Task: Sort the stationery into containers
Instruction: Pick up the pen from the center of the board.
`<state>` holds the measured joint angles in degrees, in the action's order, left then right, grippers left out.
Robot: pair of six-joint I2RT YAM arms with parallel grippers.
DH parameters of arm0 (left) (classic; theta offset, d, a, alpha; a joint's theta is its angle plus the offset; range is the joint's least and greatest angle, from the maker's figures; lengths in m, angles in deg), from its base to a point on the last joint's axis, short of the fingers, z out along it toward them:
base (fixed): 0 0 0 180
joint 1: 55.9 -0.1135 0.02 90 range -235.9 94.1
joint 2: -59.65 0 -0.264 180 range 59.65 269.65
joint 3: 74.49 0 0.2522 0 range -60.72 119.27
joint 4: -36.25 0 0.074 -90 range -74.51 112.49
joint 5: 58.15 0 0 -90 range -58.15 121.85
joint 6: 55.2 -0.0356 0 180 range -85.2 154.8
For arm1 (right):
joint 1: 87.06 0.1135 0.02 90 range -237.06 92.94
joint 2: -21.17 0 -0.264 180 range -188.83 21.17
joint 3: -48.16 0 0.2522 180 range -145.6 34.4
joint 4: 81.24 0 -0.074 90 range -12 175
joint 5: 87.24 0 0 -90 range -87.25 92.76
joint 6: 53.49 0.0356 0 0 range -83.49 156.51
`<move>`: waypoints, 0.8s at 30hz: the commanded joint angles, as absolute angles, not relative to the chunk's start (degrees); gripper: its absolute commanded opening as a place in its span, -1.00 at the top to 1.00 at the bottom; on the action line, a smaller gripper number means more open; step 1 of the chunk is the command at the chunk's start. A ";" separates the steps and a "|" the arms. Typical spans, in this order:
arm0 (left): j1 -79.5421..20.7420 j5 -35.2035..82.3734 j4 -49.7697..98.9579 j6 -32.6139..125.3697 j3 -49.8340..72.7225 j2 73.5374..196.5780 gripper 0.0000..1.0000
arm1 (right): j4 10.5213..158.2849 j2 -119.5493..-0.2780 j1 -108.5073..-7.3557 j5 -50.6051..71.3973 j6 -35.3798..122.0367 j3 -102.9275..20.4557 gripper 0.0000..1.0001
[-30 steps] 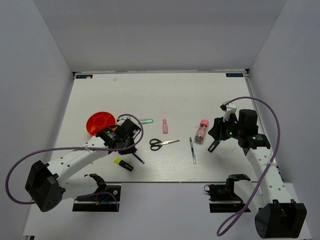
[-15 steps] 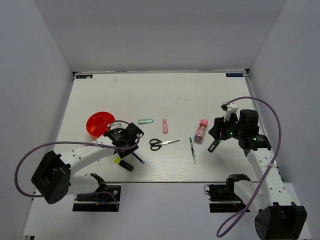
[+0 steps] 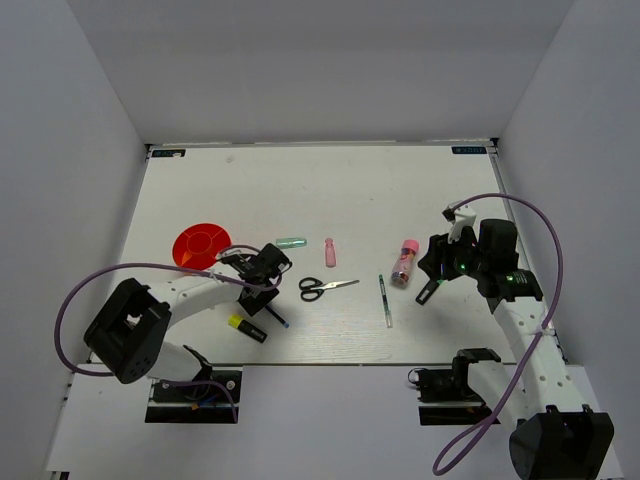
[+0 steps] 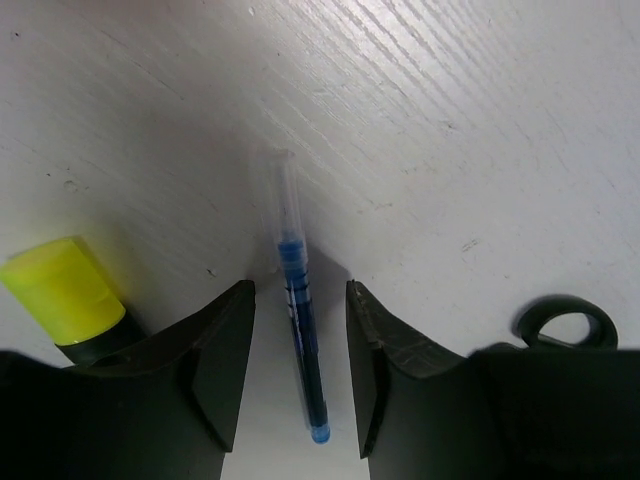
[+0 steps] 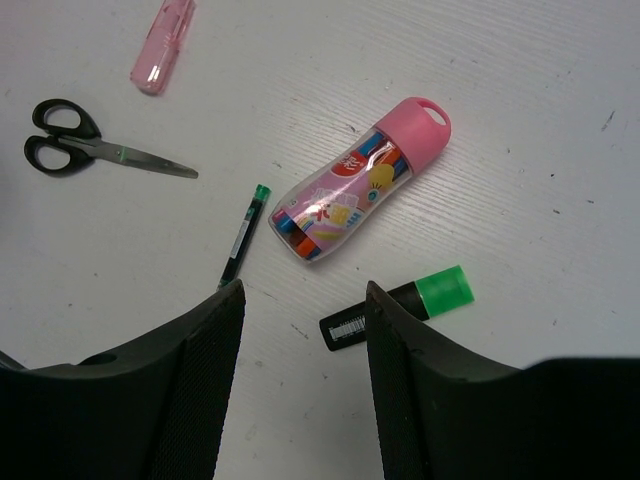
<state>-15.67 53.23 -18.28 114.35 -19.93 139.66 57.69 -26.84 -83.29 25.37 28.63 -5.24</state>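
While the left gripper [image 4: 299, 305] sits at the bottom of its wrist view, its jaws stand narrowly parted on either side of the blue pen [image 4: 293, 265], contact not discernible. The yellow-capped marker [image 4: 65, 290] lies just left. The orange-red cup [image 3: 200, 243] sits left of centre in the top view. The right gripper [image 5: 303, 300] is part open, holding nothing, near the green-capped marker [image 5: 400, 305] and pink-capped tube [image 5: 360, 180].

White table [image 3: 300, 190], pale grey walls [image 3: 60, 150]
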 commanded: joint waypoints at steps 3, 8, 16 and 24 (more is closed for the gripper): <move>-16.17 53.03 -19.61 115.57 -17.49 141.65 -0.01 | 57.40 -25.85 -83.28 25.17 29.13 -7.79 -0.10; -16.35 52.50 -21.45 115.13 -15.73 144.63 0.09 | 57.31 -25.59 -83.11 25.08 28.96 -7.88 -0.10; -15.47 51.36 -23.82 113.81 -14.76 148.24 0.12 | 57.31 -24.98 -83.19 24.90 29.13 -7.88 -0.10; -14.86 49.51 -23.83 112.50 -13.62 152.55 0.25 | 57.31 -24.27 -83.19 24.82 29.31 -7.88 -0.10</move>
<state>-15.58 52.21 -24.29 112.75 -12.48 148.55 57.67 -25.29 -83.24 25.15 28.72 -5.26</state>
